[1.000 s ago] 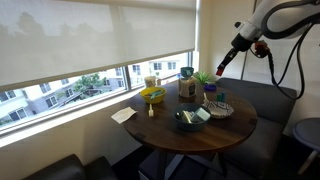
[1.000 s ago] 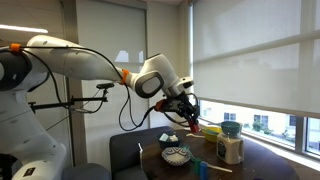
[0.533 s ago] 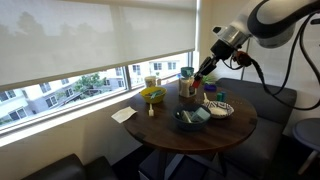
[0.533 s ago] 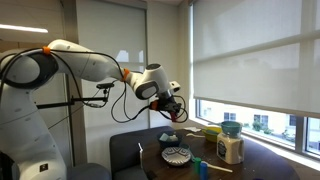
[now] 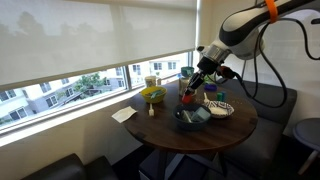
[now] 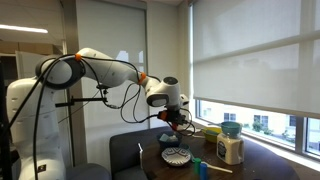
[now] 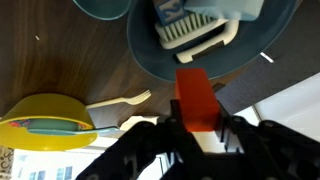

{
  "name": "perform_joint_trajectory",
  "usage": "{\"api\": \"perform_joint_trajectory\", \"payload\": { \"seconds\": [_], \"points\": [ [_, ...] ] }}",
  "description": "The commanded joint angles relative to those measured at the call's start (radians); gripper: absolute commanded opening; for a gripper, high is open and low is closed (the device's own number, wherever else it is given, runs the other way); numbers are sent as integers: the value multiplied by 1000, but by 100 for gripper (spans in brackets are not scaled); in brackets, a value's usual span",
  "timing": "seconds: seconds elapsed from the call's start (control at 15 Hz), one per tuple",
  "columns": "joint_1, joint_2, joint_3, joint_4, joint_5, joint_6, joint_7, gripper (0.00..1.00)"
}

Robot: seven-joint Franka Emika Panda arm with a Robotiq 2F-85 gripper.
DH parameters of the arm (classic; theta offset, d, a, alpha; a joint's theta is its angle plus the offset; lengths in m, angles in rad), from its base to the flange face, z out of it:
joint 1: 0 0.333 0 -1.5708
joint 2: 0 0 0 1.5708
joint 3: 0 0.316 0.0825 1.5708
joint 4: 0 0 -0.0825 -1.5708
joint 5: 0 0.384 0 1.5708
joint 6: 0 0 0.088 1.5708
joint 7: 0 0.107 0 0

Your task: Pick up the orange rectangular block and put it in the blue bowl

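Note:
My gripper [image 7: 197, 128] is shut on the orange rectangular block [image 7: 197, 98], which stands out between the two black fingers. The dark blue bowl [image 7: 150, 50] lies just beyond the block's tip on the wooden table and holds a white ribbed thing [image 7: 195, 30]. In an exterior view the gripper [image 5: 189, 94] hangs low over the table with the block [image 5: 187, 99] just above and behind the blue bowl [image 5: 181, 122]. In an exterior view the gripper [image 6: 178, 119] is above the table; the blue bowl can be made out there.
A yellow bowl [image 7: 45, 122] with a utensil in it lies beside, also seen on the table's window side [image 5: 152, 95]. A pale wooden fork [image 7: 120, 100], a patterned plate [image 5: 220, 108], a jar [image 6: 231, 148] and a paper [image 5: 123, 115] stand around.
The arm has come down from high beside the table to just above the blue bowl, with the orange block in its fingers the whole time.

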Motion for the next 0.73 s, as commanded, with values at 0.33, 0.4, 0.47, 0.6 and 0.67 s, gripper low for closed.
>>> {"api": "perform_joint_trajectory", "payload": {
  "seconds": [0.33, 0.4, 0.47, 0.6, 0.67],
  "points": [
    [-161, 50, 105, 92, -21, -14, 14, 93],
    [-167, 29, 110, 87, -11, -4, 6, 100],
    [-171, 5, 115, 81, -4, 15, -8, 100],
    [-174, 32, 116, 92, -12, 17, 0, 100],
    [-174, 17, 116, 92, -12, 20, 0, 100]
  ]
}}
